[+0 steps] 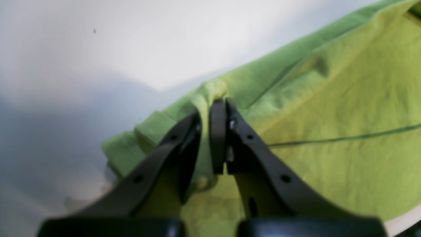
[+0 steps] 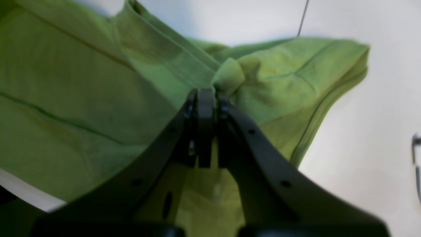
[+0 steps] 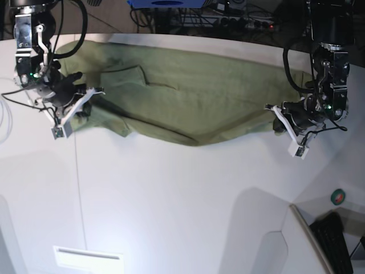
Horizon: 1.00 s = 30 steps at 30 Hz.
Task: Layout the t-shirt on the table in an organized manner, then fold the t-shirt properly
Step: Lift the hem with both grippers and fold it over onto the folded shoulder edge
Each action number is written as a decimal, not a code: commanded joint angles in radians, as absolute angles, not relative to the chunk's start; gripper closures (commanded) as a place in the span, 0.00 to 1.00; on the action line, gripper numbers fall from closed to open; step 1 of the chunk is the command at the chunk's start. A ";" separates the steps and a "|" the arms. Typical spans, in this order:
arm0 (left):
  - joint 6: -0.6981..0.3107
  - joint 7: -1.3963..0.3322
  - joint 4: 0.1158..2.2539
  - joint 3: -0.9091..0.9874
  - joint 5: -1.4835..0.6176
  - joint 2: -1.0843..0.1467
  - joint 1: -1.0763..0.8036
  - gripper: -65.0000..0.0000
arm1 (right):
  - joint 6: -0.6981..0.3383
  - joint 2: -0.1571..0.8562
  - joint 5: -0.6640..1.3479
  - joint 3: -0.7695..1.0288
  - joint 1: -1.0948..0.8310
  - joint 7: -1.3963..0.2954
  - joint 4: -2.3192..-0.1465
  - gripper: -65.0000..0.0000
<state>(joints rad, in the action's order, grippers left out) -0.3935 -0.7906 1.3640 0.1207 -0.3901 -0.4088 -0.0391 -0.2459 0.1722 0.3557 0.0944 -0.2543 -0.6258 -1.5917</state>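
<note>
Count: one t-shirt (image 3: pixel 188 94), one table (image 3: pixel 171 194), two grippers, one thin dark seam line (image 3: pixel 76 171) in the tabletop.
Left gripper (image 1: pixel 217 103): on the right of the base view; jaws drawn narrow, pinching a bunched fold of the shirt's edge between the black fingers (image 1: pixel 217 131).
Right gripper (image 2: pixel 206 93): on the left of the base view; jaws likewise nearly together, clamped on a puckered bit of cloth beside a sleeve.
T-shirt look: olive-green, soft, creased; stretched sideways between the two grippers, with its near edge sagging in a shallow curve toward the middle. One sleeve lies flat on the cloth at far left. Which end is neck and which is hem is hard to tell, as both wrist views are blurred.
T-shirt place: across the far part of the table, close to the curved far edge, spanning nearly from left to right.
Surface: smooth white top, bare over its near half; the seam runs near-to-far on the left.
Room: dark floor with cables (image 3: pixel 228 17) beyond the far edge; a black keyboard (image 3: pixel 336 242) at near right.
</note>
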 commanded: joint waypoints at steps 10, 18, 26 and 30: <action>-0.390 -0.840 1.426 0.128 -0.390 -0.443 -0.074 1.00 | -0.246 0.179 0.361 0.101 -0.328 -0.608 -1.695 1.00; -0.390 -0.842 1.489 0.128 -0.386 -0.444 -0.113 1.00 | -0.180 0.153 0.361 0.099 -0.407 -0.608 -1.816 1.00; -0.390 -0.843 1.501 0.130 -0.390 -0.476 -0.124 1.00 | -0.163 0.151 0.361 0.099 -0.435 -0.627 -1.853 1.00; -0.392 -0.843 1.501 0.205 -0.390 -0.476 -0.148 1.00 | -0.162 0.145 0.361 0.101 -0.437 -0.722 -1.899 1.00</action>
